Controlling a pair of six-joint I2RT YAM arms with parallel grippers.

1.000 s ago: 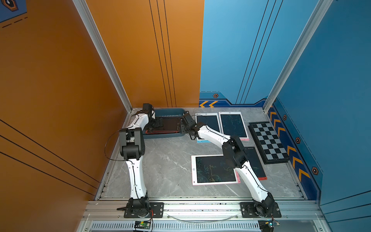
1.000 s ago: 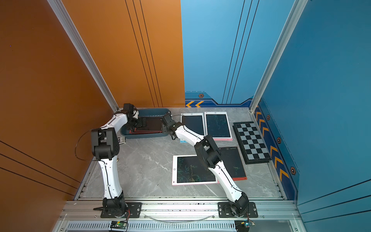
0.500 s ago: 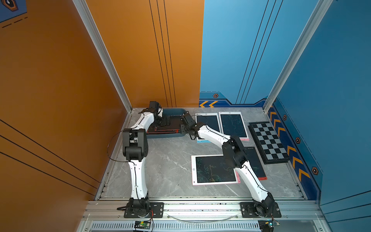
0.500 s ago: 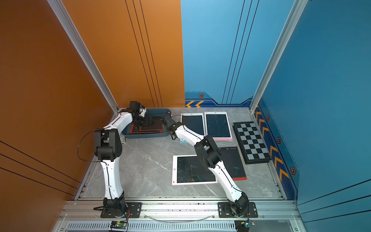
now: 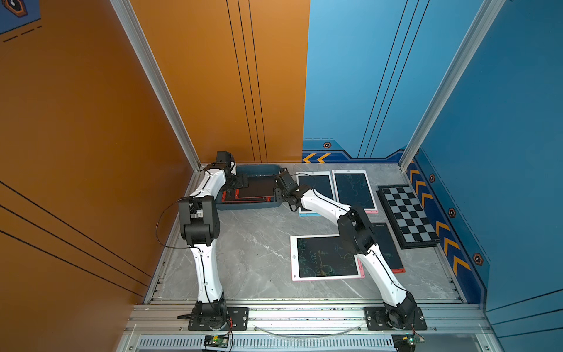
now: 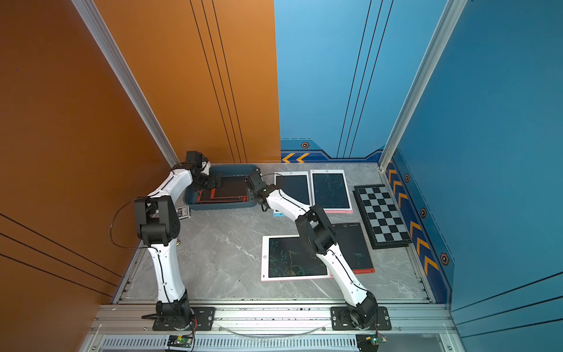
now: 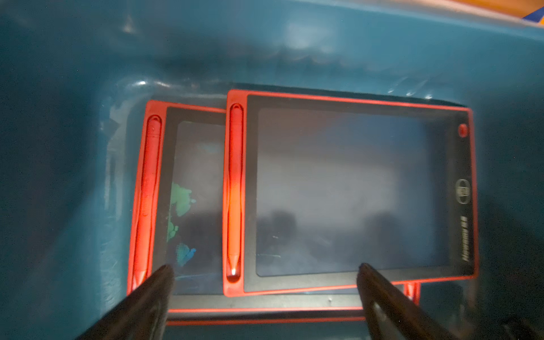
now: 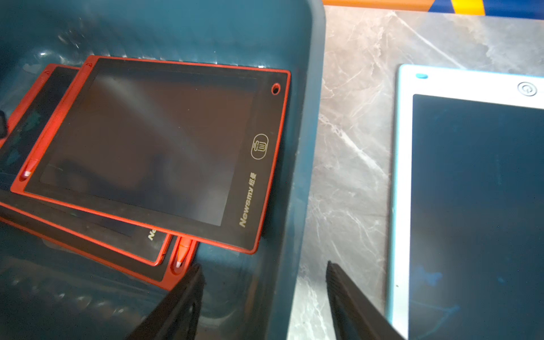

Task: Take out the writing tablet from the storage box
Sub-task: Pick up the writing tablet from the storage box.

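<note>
Left wrist view showed the left gripper [image 7: 263, 266] spread wide over the top writing tablet [image 7: 347, 188]. The right gripper [image 8: 262, 264], jaws apart, straddled the storage box [image 8: 306, 147] wall.

TEXT | top writing tablet [image 8: 164, 147]: "Newsmy" on bezel, bin sign beside it | lower tablet [image 8: 103, 228]: "Ne", rest hidden

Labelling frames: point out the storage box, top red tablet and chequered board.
storage box [image 5: 248, 206]: in a top view, near wall.
top red tablet [image 7: 344, 191]: left wrist view, screen centre.
chequered board [image 5: 406, 215]: in a top view, centre squares.
</note>
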